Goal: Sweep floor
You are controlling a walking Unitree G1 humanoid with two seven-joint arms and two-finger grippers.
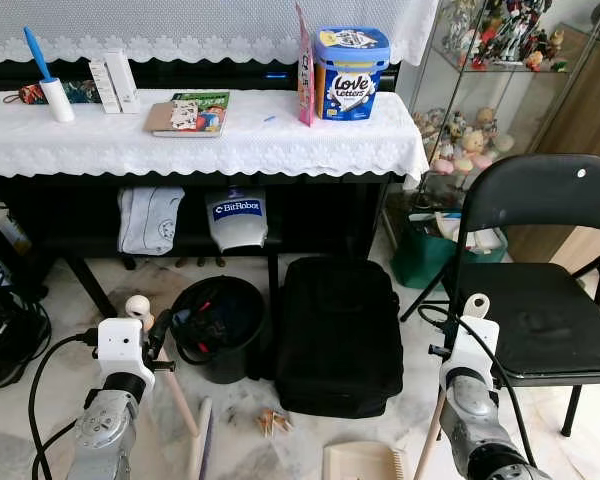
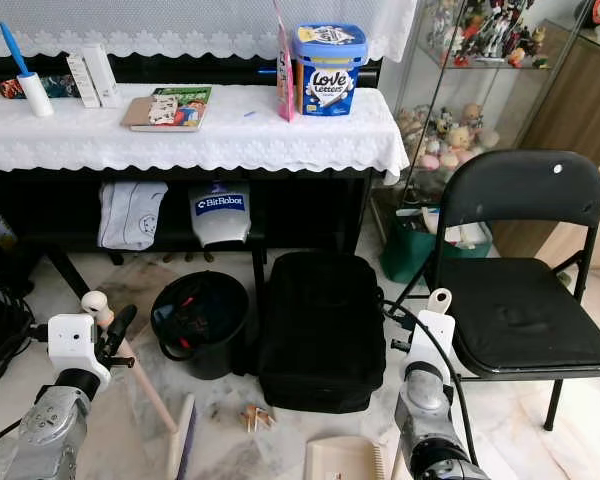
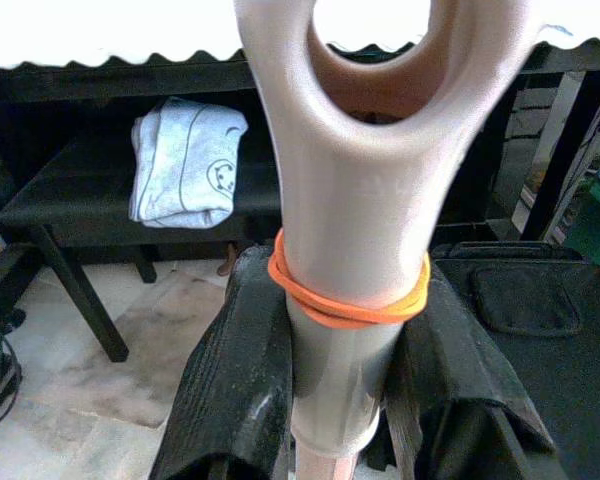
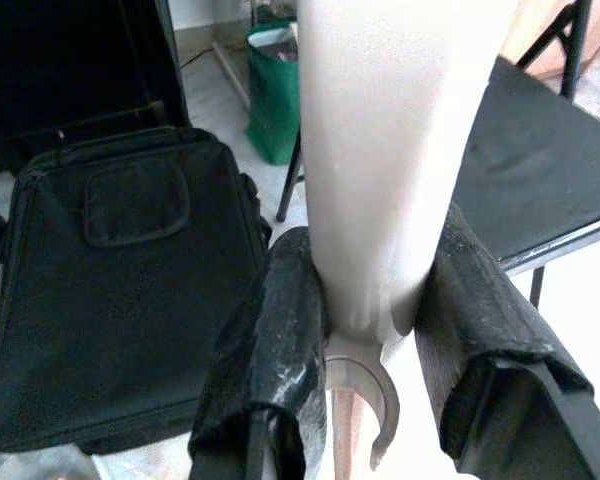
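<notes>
Your left gripper clamps the broom handle, slanting down-right to its head; right gripper clamps the upright dustpan handle.

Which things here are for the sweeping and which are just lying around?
For sweeping: broom in left gripper; dustpan, its handle in right gripper; debris on floor.

Lying about: black bag, bin, folding chair, Love Letters tub.

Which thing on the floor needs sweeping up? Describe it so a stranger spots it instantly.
Find the long table with the white lace cloth; on the floor below it lies a black bag. By the bag's near left corner, on pale marble, sits a small cluster of tan debris, unlike the nearby cream dustpan or round black bin.
</notes>
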